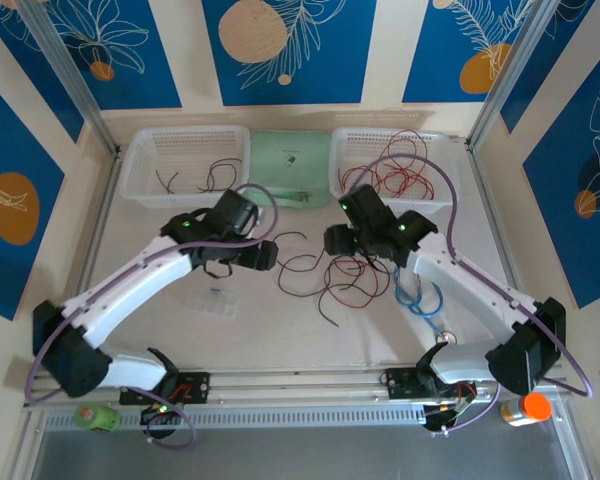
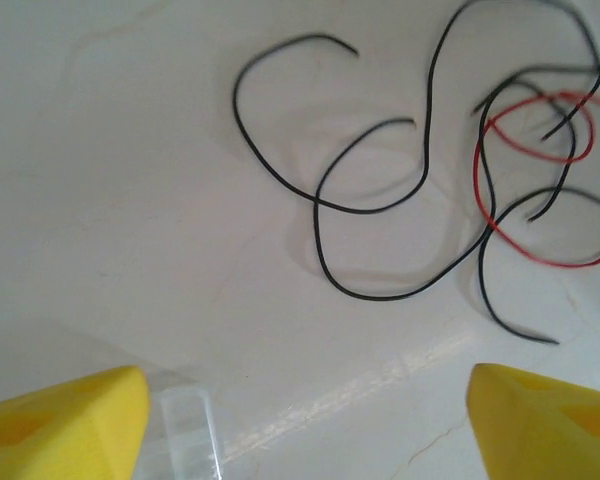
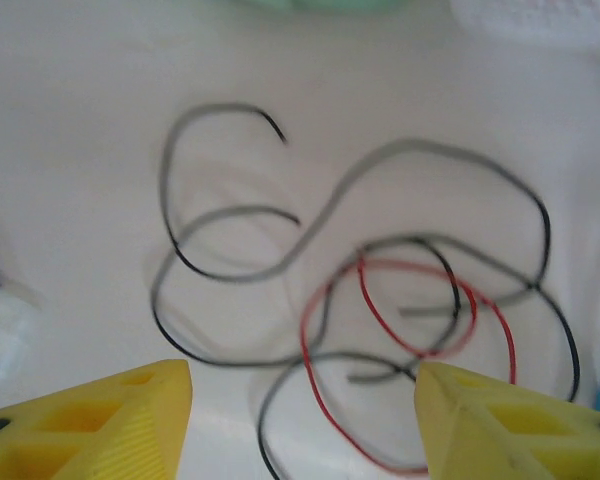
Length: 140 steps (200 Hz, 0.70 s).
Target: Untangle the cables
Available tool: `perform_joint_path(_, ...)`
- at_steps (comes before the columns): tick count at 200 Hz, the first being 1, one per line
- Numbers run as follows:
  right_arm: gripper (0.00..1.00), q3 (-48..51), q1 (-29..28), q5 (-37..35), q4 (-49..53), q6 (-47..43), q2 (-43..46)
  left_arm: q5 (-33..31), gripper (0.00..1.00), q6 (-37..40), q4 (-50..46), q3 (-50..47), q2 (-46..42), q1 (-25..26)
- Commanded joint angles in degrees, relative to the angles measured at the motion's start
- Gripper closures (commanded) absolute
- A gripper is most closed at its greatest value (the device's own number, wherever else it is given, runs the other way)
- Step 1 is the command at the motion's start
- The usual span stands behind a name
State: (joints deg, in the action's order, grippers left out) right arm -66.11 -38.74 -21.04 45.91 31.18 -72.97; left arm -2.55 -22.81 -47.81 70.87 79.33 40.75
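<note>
Overhead, I see the cables (image 1: 325,272), red and black strands, loosely tangled on the tabletop (image 1: 280,330) between the left gripper (image 1: 270,255) and the right gripper (image 1: 335,240). On the left wrist camera that gripper stands spread apart and empty, strands lying beyond it; on the right wrist camera its gripper is likewise apart above the tangle, holding nothing.

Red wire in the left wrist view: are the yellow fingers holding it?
No, the red wire lies loose on the table, apart from both yellow fingers.
</note>
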Motion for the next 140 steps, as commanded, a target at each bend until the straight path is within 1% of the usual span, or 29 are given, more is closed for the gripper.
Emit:
perform_joint_path(1,0.40,5.1,0.2,0.9,1.2,6.8,3.8,0.2,0.26,-2.4,0.1,2.8,7.5,0.6)
perform_joint_path(21,0.43,8.2,0.1,2.1,0.2,8.4,5.2,-2.5,0.36,-4.3,0.8,4.9,14.9,0.0)
perform_joint_path(49,0.44,9.5,-0.2,2.1,0.4,9.1,6.5,-0.5,0.46,-6.2,3.0,8.6,25.2,-1.0)
perform_joint_path(73,0.44,10.1,-0.2,1.7,0.8,8.8,8.0,0.1,0.47,-7.6,5.7,10.5,31.1,-1.0)
perform_joint_path(109,0.44,12.2,0.3,1.9,0.8,8.8,10.9,-4.0,0.47,-9.3,6.4,11.6,35.6,-1.5)
perform_joint_path(140,0.44,13.7,1.3,2.6,0.9,8.5,13.3,-6.9,0.47,-10.3,7.7,11.5,36.8,-1.8)
